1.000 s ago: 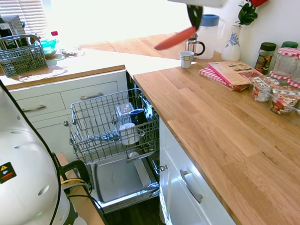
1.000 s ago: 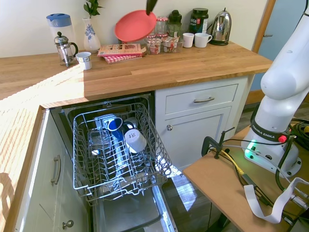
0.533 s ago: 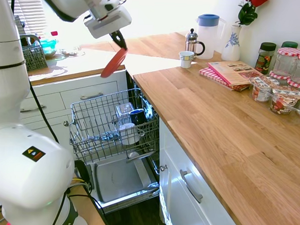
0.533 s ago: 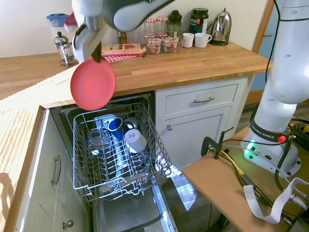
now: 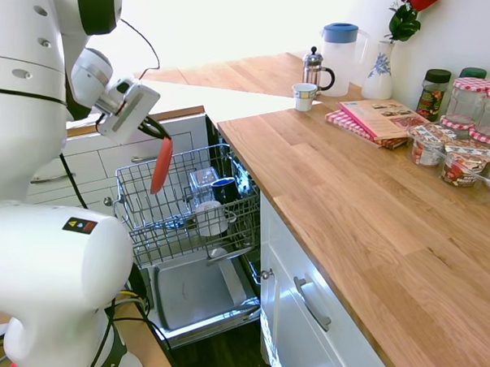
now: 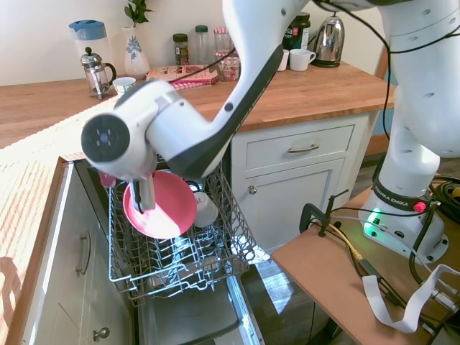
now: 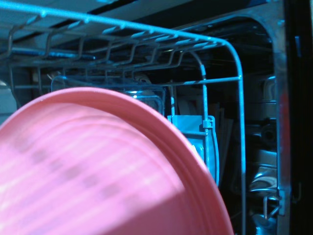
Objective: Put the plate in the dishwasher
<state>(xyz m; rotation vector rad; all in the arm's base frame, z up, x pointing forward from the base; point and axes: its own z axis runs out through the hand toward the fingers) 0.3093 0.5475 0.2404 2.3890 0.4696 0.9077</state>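
The coral-red plate (image 5: 161, 165) hangs upright, edge-on in the first exterior view, just above the left part of the dishwasher's (image 5: 195, 291) pulled-out wire rack (image 5: 178, 229). My gripper (image 5: 158, 136) is shut on the plate's upper rim. From the other side the plate (image 6: 169, 208) shows its round face over the rack (image 6: 180, 259), with the gripper (image 6: 146, 201) clamped on its left part. In the wrist view the plate (image 7: 98, 171) fills the lower left, with the rack wires (image 7: 205, 78) behind it.
A blue mug (image 5: 225, 187), a white cup (image 5: 212, 218) and a glass (image 5: 202, 181) stand in the rack's right half. The dishwasher door lies open below. The wooden counter (image 5: 366, 213) flanks the rack, with a French press (image 5: 316, 72), a cup (image 5: 304, 95), a book and jars at the back.
The arm has swung from above the counter down over the rack. The plate came with it, dropped lower and turned from tilted to upright.
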